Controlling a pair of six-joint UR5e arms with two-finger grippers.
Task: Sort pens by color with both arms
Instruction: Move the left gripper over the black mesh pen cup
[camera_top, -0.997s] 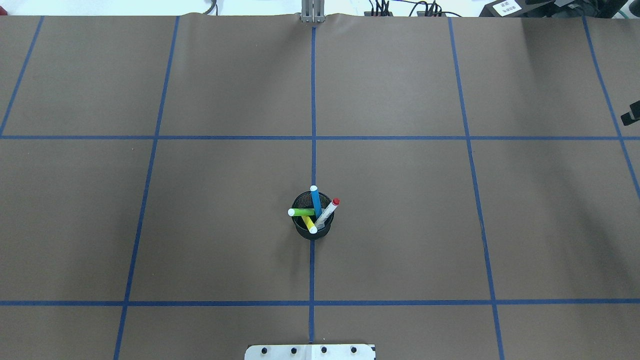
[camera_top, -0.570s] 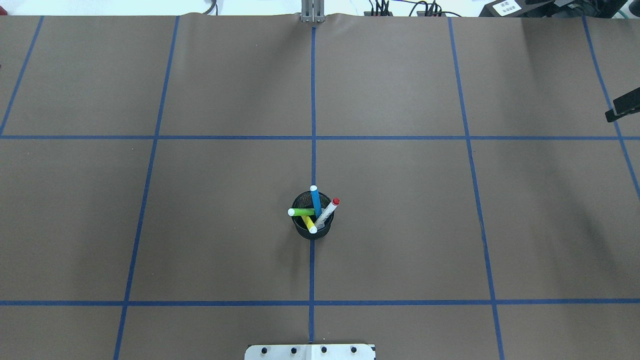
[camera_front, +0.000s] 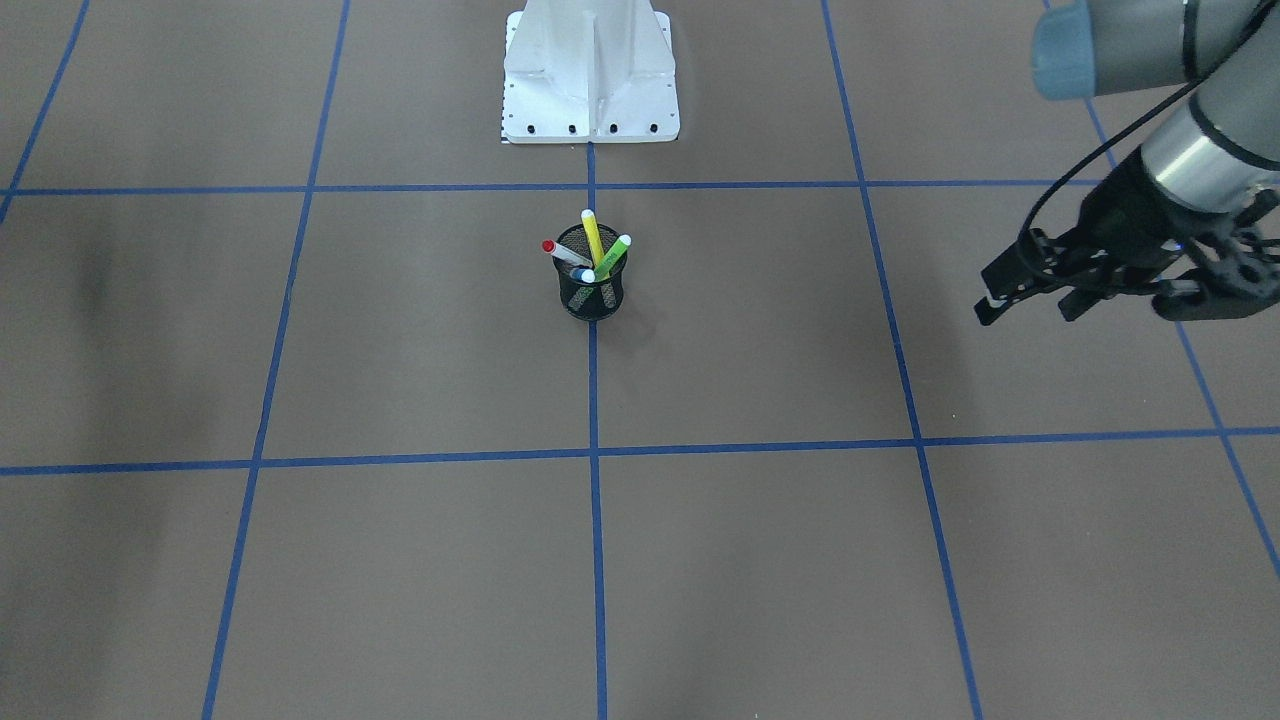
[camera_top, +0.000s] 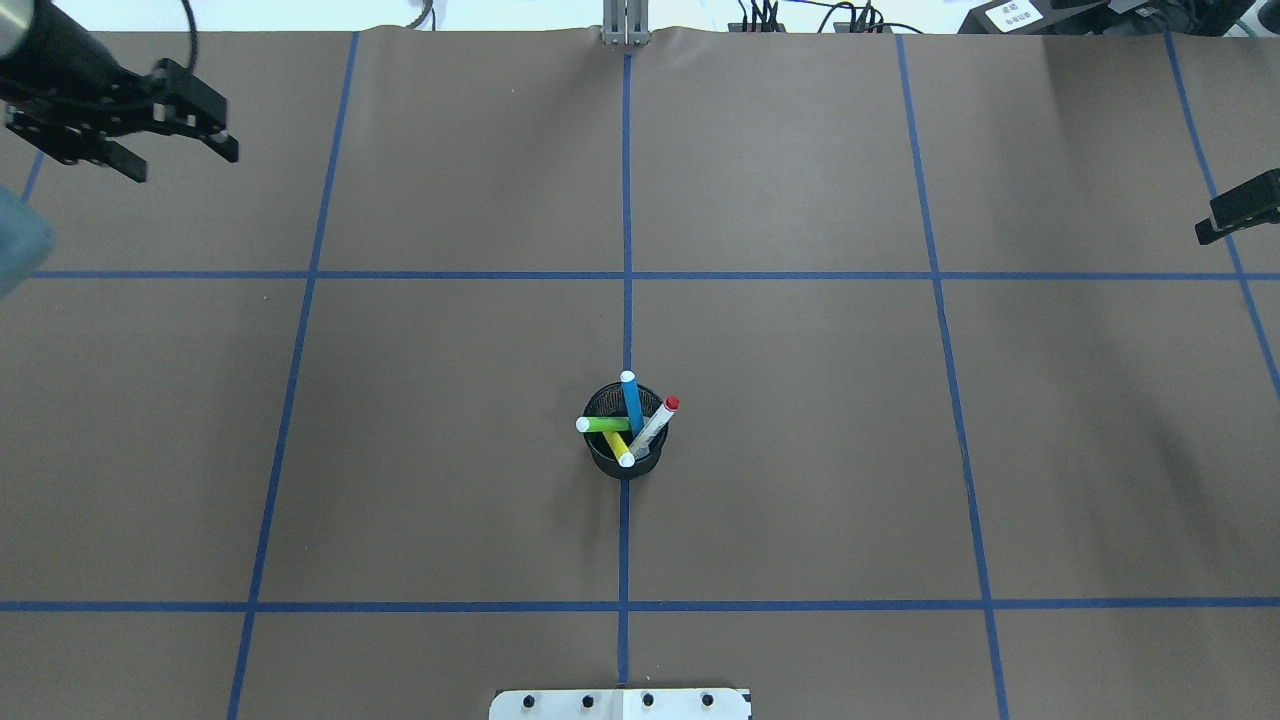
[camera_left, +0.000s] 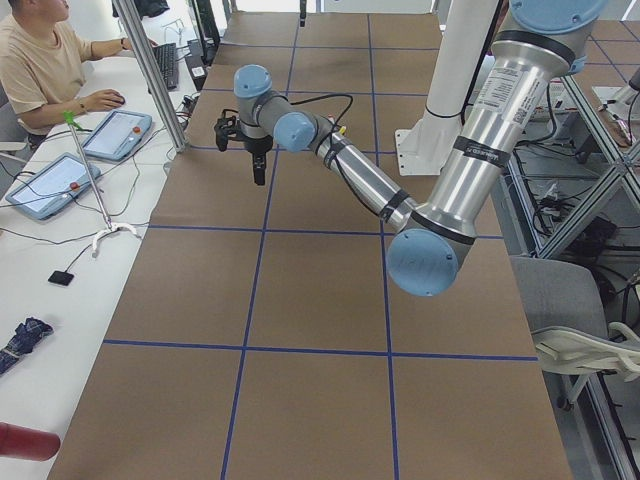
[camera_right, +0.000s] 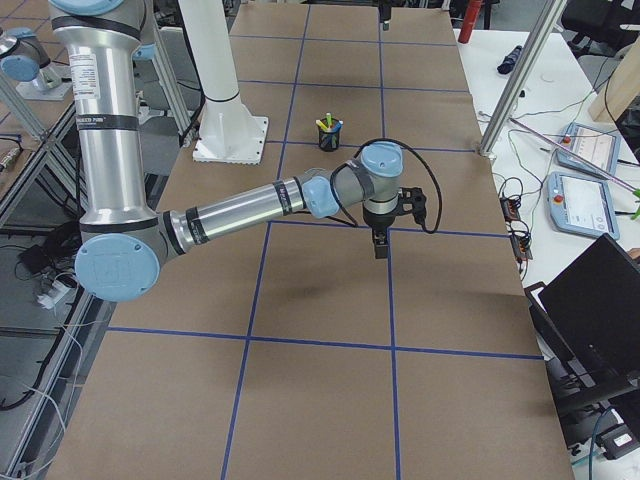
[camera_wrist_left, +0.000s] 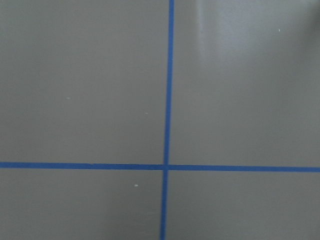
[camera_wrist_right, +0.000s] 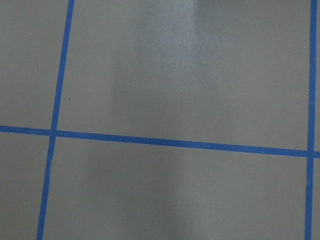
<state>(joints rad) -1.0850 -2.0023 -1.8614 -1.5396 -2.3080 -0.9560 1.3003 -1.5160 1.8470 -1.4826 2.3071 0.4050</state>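
You're looking at a table cover (camera_top: 450, 420) of matt brown paper, slightly wrinkled along its far edge, with smooth blue tape (camera_top: 627, 200) stuck on it in lines. The cup (camera_top: 624, 470) is black wire mesh. The pens (camera_top: 631, 402) have smooth, glossy plastic barrels. The base mount (camera_front: 590, 70) is white painted metal. The left arm (camera_left: 470, 150) shows brushed silver metal tubes, light blue plastic caps (camera_left: 425, 262) and a matt black left gripper (camera_top: 185, 162).

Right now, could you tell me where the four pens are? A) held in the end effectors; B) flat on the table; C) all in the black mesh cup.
C: the blue pen, green pen, yellow pen and red-capped pen all lean inside the mesh cup.
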